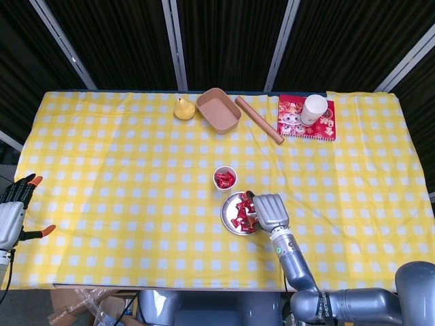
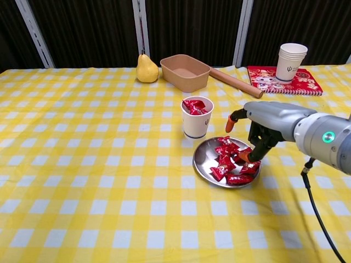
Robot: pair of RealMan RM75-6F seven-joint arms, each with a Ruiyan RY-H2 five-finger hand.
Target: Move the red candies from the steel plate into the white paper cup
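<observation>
A white paper cup (image 1: pixel 224 178) (image 2: pixel 197 118) stands mid-table with red candies inside. Just in front of it to the right lies the steel plate (image 1: pixel 225 216) (image 2: pixel 203 159), which carries several red candies (image 1: pixel 239 214) (image 2: pixel 230 159). My right hand (image 1: pixel 268 210) (image 2: pixel 258 129) hovers over the plate's right side, fingers apart and nothing held. One orange fingertip (image 2: pixel 243 157) reaches down among the candies. My left hand (image 1: pixel 12 214) hovers open at the table's far left edge, seen only in the head view.
Along the back stand a pear (image 1: pixel 183 109) (image 2: pixel 146 68), a tan bowl (image 1: pixel 218 110) (image 2: pixel 185 72), a wooden rolling pin (image 1: pixel 259 119) (image 2: pixel 235 83), and a red booklet (image 1: pixel 292 119) (image 2: pixel 269 78) with stacked paper cups (image 1: pixel 315 109) (image 2: pixel 291 62) on it.
</observation>
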